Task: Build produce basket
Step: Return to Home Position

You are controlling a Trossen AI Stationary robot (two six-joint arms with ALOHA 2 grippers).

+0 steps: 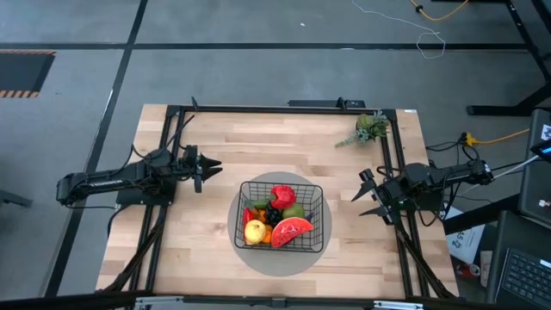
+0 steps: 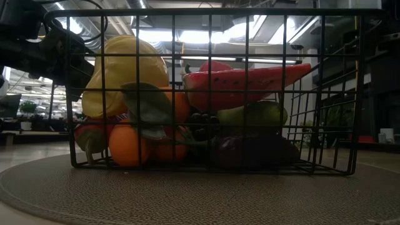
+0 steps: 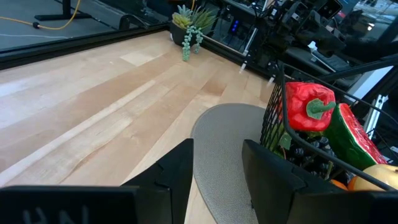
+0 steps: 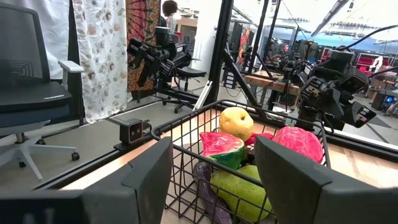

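Note:
The black wire basket (image 1: 281, 215) stands on a round grey disc (image 1: 258, 258) at the table's middle, near the front edge. It holds the produce: a yellow apple (image 1: 255, 231), a watermelon slice (image 1: 291, 230), a red pepper (image 1: 283, 195), dark grapes (image 1: 272, 213), a green pear (image 4: 242, 190) and oranges (image 2: 128, 145). My left gripper (image 1: 212, 166) hovers open to the left of the basket and a little beyond it. My right gripper (image 1: 366, 196) hovers open to the basket's right. Neither touches anything.
A potted green succulent stands at the table's far right corner. A black frame (image 1: 284, 109) runs along the table's far edge and down both sides. Bare wood (image 1: 267, 146) lies between the basket and the far edge.

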